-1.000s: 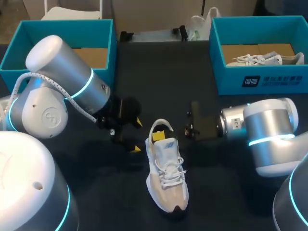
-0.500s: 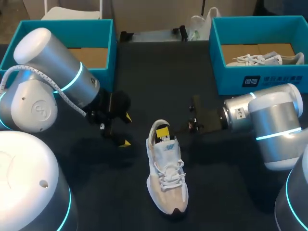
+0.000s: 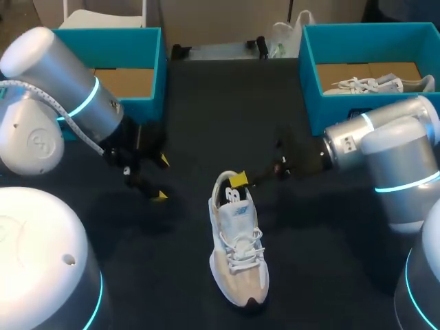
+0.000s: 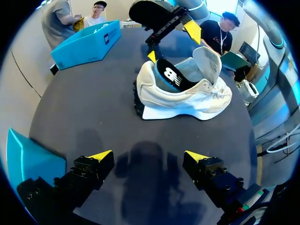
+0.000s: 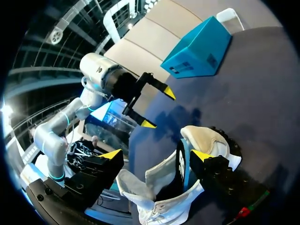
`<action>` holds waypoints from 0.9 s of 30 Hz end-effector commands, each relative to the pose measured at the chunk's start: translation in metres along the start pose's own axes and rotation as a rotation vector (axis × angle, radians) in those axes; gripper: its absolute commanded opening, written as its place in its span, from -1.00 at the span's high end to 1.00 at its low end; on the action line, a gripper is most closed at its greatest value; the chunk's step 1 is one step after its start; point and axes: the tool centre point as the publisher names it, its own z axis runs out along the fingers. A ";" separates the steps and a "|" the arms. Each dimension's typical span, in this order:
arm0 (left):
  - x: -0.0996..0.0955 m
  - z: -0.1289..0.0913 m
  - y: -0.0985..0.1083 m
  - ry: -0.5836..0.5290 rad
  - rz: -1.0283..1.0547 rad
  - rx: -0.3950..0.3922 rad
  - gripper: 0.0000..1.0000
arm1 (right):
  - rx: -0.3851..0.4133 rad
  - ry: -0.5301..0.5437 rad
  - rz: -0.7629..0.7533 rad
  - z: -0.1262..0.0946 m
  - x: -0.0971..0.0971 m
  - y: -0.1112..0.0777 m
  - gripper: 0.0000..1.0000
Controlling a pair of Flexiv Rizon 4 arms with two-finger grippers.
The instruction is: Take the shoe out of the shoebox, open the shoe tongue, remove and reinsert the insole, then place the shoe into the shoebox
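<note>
A white and beige shoe [image 3: 238, 251] lies on the dark table, toe toward me, with a black insole [image 3: 234, 196] showing in its heel opening. My right gripper [image 3: 258, 165] is open at the heel; one yellow tip sits by the heel rim, the other farther back. In the right wrist view the shoe [image 5: 164, 197] and upright insole [image 5: 180, 161] lie between the gripper's [image 5: 156, 154] spread fingers, nearer one finger. My left gripper [image 3: 161, 177] is open and empty, off to the shoe's left. In the left wrist view, the shoe [image 4: 187, 93] is well ahead of that gripper [image 4: 149, 155].
A teal shoebox [image 3: 148, 103] with a bare cardboard floor stands at the back left. Another teal box [image 3: 323, 113] at the back right holds a second white shoe [image 3: 375, 84]. Dark table surface surrounds the shoe.
My left arm has drawn back to the left, away from the shoe. My right arm has pulled back to the right, its yellow tip rising from inside the heel opening to the rim.
</note>
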 end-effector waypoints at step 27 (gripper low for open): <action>-0.049 -0.113 0.048 0.038 0.080 -0.101 -1.00 | 0.280 -0.417 0.212 -0.086 0.008 0.050 -0.73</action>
